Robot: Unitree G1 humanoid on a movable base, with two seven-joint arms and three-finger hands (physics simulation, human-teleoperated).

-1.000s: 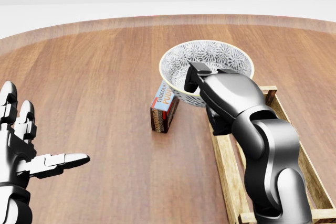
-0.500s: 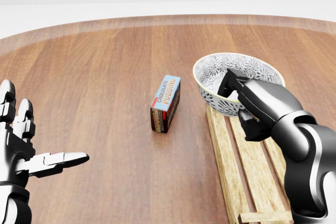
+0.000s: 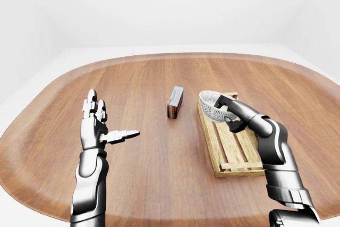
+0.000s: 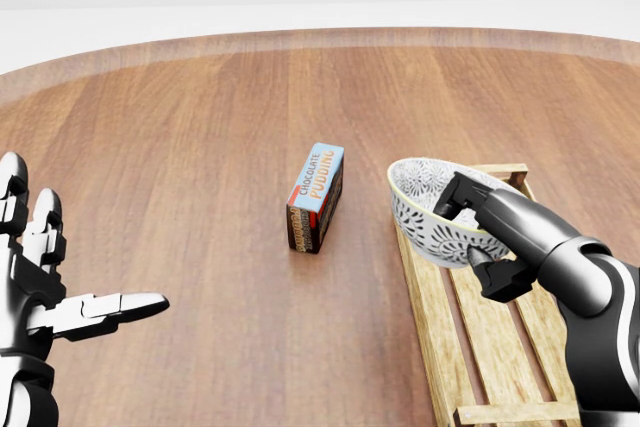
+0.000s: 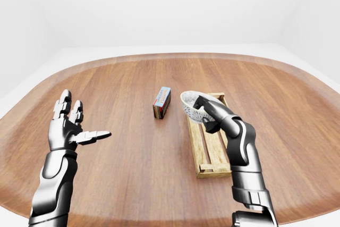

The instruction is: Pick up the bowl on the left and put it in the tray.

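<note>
My right hand [image 4: 478,232] is shut on the rim of the white bowl with a dark floral pattern [image 4: 428,217]. The bowl is tilted, its opening turned up and to the right, and it hangs over the top end of the slatted wooden tray [image 4: 428,327] at the right of the head view. Whether the bowl touches the tray's left rail I cannot tell. My left hand [image 4: 60,292] stands open at the lower left, fingers spread, with nothing in it and far from the bowl.
A chocolate pudding box [image 4: 316,196] stands on the wooden table [image 4: 200,147] just left of the tray. The table's rounded edge [image 3: 175,55] curves along the top of the left-eye view, with white floor beyond it.
My right hand has carried the bowl to the right, from beside the pudding box to over the tray's top end, lowering and tilting it. The left hand has stayed still.
</note>
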